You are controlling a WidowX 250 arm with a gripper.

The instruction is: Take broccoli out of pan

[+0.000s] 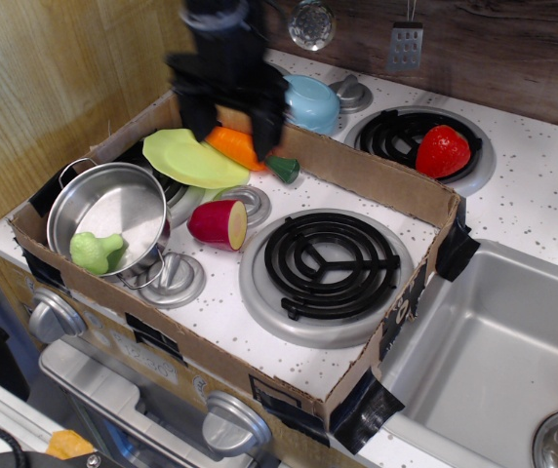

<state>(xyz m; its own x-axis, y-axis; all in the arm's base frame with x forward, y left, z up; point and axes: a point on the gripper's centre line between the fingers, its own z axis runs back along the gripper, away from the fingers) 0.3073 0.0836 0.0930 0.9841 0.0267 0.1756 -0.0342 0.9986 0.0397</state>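
The light-green broccoli (96,251) lies inside the shiny steel pan (108,214) at the front left of the cardboard-walled stove top, against the pan's near wall. My gripper (232,129) is blurred, high at the back above the carrot (232,145) and leaf-shaped plate (193,158). It is well behind and to the right of the pan. Its two dark fingers hang apart and hold nothing.
A red-and-yellow cut vegetable (219,223) lies right of the pan. A black coil burner (330,258) is at centre. A light blue bowl (311,102) and a strawberry (442,150) sit beyond the cardboard wall (381,178). A sink (494,361) is at the right.
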